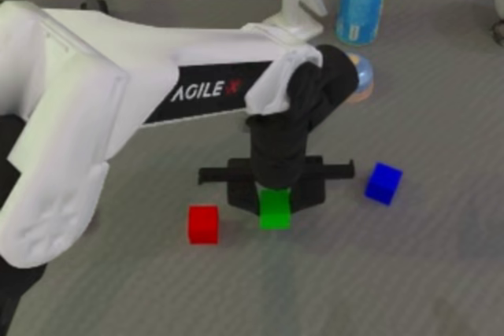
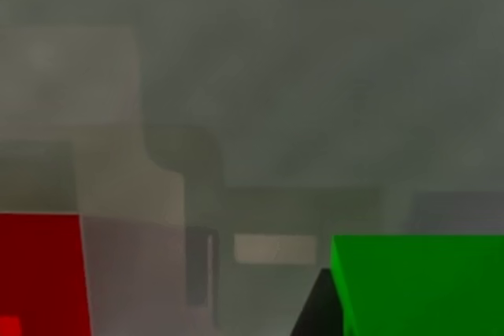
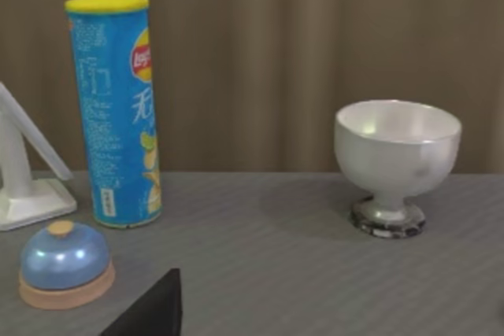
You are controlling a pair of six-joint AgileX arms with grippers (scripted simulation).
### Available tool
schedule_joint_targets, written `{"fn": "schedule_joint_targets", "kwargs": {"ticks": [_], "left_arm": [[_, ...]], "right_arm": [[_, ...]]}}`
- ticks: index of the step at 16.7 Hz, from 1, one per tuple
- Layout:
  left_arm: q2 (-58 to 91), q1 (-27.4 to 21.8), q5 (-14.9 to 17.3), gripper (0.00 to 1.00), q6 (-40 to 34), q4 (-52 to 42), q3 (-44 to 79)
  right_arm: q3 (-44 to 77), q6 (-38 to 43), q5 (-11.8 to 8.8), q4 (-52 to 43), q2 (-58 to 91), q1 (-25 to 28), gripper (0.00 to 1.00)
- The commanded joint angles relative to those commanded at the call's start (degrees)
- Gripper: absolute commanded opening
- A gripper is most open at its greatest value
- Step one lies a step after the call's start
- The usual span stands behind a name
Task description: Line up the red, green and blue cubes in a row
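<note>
The left arm reaches across the grey table, and its claw points straight down, clenched on the green cube, which sits between the fingers at the table surface. Just to the claw's left, apart from it, lies the red cube. To its right and a little farther back sits the blue cube. Behind the claw stand a blue bell, a tall blue can and a white stand with a slanted plate. The right arm's claw is out of sight.
</note>
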Motion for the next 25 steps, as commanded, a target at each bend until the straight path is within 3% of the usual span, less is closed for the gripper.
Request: {"fn": "schedule_joint_targets", "kwargs": {"ticks": [13,25], "left_arm": [[0.0,0.0,0.0,0.98,0.0,0.0,0.0],[-0.6,0.2,0.0,1.0,-0.1,-2.4,2.0]], "right_arm": [[0.0,0.0,0.0,0.0,0.0,0.0,1.0],[0.0,0.0,0.0,0.0,0.0,0.0,1.0]]}}
